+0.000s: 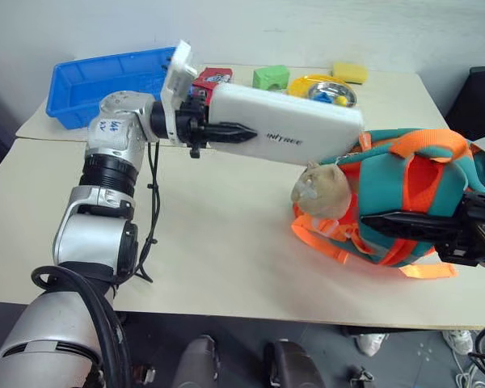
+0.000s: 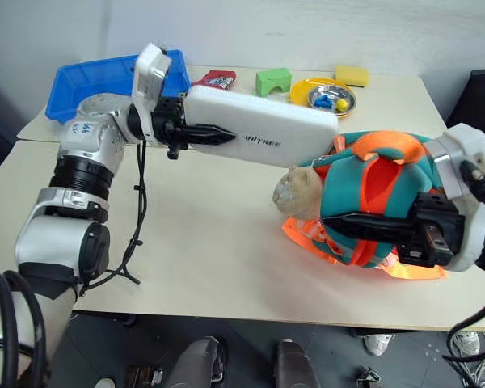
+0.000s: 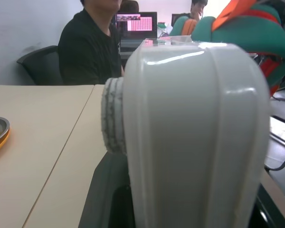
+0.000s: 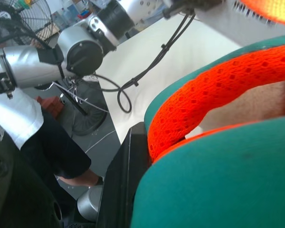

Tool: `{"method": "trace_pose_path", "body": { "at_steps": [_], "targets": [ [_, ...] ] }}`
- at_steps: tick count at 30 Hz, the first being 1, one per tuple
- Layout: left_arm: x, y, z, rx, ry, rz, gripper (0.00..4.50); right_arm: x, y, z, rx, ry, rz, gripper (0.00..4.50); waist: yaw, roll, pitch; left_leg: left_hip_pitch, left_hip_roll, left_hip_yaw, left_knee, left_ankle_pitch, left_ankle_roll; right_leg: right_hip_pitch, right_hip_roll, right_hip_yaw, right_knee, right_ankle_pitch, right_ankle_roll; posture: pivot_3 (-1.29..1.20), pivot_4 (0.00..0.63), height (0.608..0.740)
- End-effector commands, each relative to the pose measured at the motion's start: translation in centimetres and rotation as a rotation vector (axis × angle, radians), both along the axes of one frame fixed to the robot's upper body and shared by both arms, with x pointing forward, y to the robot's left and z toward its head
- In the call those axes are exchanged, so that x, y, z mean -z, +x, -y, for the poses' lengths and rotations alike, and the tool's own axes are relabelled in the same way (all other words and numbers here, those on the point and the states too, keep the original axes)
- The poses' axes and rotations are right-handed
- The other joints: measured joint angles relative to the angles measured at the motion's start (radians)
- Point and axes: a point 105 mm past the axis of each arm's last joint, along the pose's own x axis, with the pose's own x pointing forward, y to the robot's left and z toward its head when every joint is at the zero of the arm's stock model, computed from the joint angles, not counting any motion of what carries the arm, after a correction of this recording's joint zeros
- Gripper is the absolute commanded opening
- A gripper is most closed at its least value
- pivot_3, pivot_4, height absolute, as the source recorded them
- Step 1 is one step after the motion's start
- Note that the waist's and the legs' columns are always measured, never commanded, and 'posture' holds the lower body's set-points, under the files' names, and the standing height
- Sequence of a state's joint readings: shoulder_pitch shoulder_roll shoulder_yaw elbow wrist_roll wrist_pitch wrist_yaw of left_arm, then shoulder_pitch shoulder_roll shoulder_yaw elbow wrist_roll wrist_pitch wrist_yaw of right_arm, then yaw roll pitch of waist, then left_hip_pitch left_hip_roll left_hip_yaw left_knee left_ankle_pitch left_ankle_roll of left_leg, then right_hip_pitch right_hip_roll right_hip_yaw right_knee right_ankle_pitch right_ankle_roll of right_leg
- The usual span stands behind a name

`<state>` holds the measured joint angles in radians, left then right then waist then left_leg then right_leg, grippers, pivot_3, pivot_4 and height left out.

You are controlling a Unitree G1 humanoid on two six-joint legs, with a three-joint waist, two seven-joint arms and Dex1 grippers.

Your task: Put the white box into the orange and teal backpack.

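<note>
My left gripper [image 1: 246,132] is shut on the white box [image 1: 307,123] and holds it level above the table, its long side running toward the right. The box's far end reaches the top of the orange and teal backpack [image 1: 420,182], beside the beige plush charm [image 1: 318,191]. The backpack rests on the table's right side. Around its teal and orange strap my right gripper [image 2: 333,221] is shut. The left wrist view looks along the box [image 3: 194,133] to the backpack [image 3: 242,26] beyond. In the right wrist view, orange mesh and teal fabric [image 4: 218,185] lie against the black finger [image 4: 121,185].
A blue bin [image 1: 89,81] stands at the back left of the table [image 1: 218,242]. Behind the box lie a red packet [image 1: 212,78], a green block [image 1: 271,77], a metal bowl on a yellow plate [image 1: 333,91] and a yellow sponge [image 1: 349,71]. A person in black [image 3: 90,45] sits past the table.
</note>
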<state>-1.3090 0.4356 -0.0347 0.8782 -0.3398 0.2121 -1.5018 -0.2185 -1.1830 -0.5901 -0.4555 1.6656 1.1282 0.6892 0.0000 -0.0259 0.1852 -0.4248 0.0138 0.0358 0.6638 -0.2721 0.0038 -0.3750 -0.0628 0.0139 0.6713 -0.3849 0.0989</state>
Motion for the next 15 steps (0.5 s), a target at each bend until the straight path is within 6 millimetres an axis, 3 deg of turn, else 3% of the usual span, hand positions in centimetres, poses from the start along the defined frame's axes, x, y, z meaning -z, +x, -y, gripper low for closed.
{"method": "trace_pose_path", "body": {
  "at_steps": [1,4,11,15],
  "targets": [
    [-0.3,-1.3,0.6,0.122,0.093,0.050,1.17,-1.7,-0.1,0.4,-0.007,0.021,0.026,0.01,0.001,0.000,0.000,0.000,0.000,0.000,0.000,0.000,0.000,0.000,0.000,0.000,0.000,0.000,0.000,0.00,0.150,0.740],
    [0.0,-1.1,0.9,0.114,0.148,0.117,1.17,-1.6,0.1,0.6,0.000,0.006,0.025,0.01,0.003,0.000,0.000,0.000,0.000,0.000,0.000,0.000,0.000,0.001,0.000,0.000,0.000,0.000,0.000,0.00,0.150,0.740],
    [-3.0,-0.6,-0.5,0.052,0.144,0.134,1.17,-1.9,0.1,1.0,-0.008,-0.004,0.000,0.01,0.000,0.000,0.000,0.000,0.000,0.000,0.000,0.000,0.001,0.000,0.000,0.000,0.000,0.000,0.000,0.00,0.150,0.740],
    [-2.1,-0.9,-0.5,0.071,0.201,0.168,1.17,-1.7,-0.2,1.0,-0.023,-0.031,-0.008,0.01,-0.002,0.000,0.000,0.000,0.000,0.000,0.000,-0.001,0.002,0.000,0.000,0.000,0.000,0.000,0.000,0.00,0.150,0.740]
  ]
}}
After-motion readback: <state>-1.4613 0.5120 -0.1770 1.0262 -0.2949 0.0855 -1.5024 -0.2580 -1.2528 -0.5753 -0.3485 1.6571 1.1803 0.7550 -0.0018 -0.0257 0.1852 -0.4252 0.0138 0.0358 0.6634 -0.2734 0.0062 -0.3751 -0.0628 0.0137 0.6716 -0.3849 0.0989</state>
